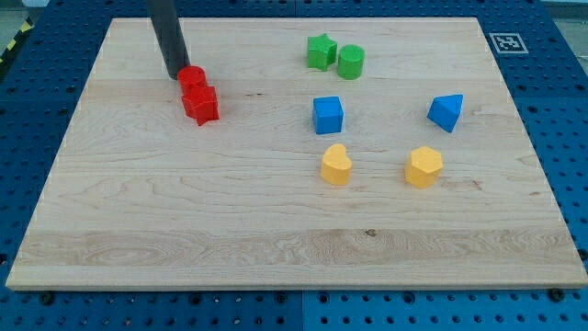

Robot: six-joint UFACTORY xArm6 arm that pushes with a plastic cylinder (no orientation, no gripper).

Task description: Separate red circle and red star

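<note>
tip on the red pair, upper left of the board

my tip (175,74) sits right at the view's upper-left edge of the red circle (191,78), touching it or all but, and the red star (200,104) is pressed against the circle's lower-right side. so tip, circle and star line up on one diagonal running down to the view's right, and that's the catch: a push along it would likely shove both together, so a sideways line across the pair looks the better bet. there are no jaws on this rod to be wide or narrow, and it holds nothing. the green, blue and yellow blocks lie well apart on the view's right.
</note>
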